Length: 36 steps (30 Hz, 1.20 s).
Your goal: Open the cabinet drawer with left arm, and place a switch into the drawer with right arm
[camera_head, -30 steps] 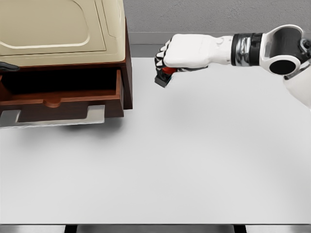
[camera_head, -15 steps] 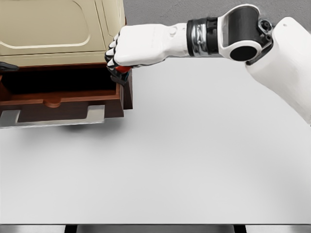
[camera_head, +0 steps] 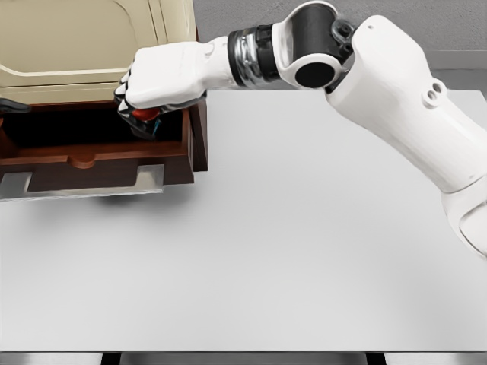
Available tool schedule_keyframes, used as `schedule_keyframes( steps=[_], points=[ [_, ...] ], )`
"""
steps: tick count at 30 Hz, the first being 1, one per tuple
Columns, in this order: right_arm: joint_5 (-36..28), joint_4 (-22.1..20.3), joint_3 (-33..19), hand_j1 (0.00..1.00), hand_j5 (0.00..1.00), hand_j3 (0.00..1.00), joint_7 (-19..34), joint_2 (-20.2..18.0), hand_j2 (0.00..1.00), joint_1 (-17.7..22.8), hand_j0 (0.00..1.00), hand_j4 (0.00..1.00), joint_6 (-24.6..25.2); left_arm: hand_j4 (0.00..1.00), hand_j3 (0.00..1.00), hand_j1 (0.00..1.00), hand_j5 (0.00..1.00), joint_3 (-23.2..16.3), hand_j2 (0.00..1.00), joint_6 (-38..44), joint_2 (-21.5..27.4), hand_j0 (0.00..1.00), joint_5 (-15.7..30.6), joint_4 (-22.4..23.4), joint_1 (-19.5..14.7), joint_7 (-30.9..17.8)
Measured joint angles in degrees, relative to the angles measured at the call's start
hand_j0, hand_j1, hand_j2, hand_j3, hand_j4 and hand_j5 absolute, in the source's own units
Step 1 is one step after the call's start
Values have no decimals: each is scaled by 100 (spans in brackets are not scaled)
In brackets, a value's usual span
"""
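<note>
The right hand (camera_head: 156, 80) is reaching across from the bench's right edge, its white arm stretching over the far part of the bench (camera_head: 304, 251) toward the cabinet (camera_head: 91, 46) that is standing at the bench's far left corner. The fingers are curling tightly around the switch (camera_head: 144, 118), a small dark block with a red part showing beneath the knuckles, so the hand is holding it in a closed fist. The switch is sitting in that fist, just above the right end of the open drawer (camera_head: 99, 152), over the drawer's dark interior and close to its right wall; whether it is touching the drawer is not something the head view is making clear. The drawer is standing pulled out from the reddish-brown lower body of the cabinet, its front panel carrying a pale grey handle (camera_head: 84, 182) that is running along the bottom. Above it, the cabinet's cream-coloured upper part is filling the far left corner. A small dark shape is showing at the picture's left edge, beside the drawer opening, too little of it to identify.
</note>
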Motion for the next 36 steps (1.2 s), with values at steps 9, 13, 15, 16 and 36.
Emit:
schedule_keyframes(
  steps=[9, 13, 15, 16, 36],
  points=[
    [75, 852, 59, 100, 100, 100, -1, 399, 100, -53, 100, 100, -2, 100, 100, 100, 100, -14, 100, -2, -1, 100, -14, -3, -4, 0],
    [135, 873, 72, 100, 100, 100, 0, 496, 100, -114, 100, 100, 0, 100, 100, 100, 100, -21, 100, 0, -5, 100, -14, -6, 0, 0],
    [148, 873, 76, 100, 100, 100, 0, 533, 100, -114, 100, 100, 1, 100, 100, 100, 100, -26, 100, 0, -7, 100, -16, -9, 9, 0],
    [151, 868, 77, 100, 100, 100, 0, 546, 100, -114, 100, 100, 1, 100, 100, 100, 100, -28, 100, 0, -8, 100, -17, -10, 12, 0],
    [-809, -2427, -1824, 100, 100, 100, 1, -3518, 100, 2408, 100, 100, -3, 100, 100, 100, 100, 132, 100, -1, -511, 100, -12, -467, -225, 1]
  ],
)
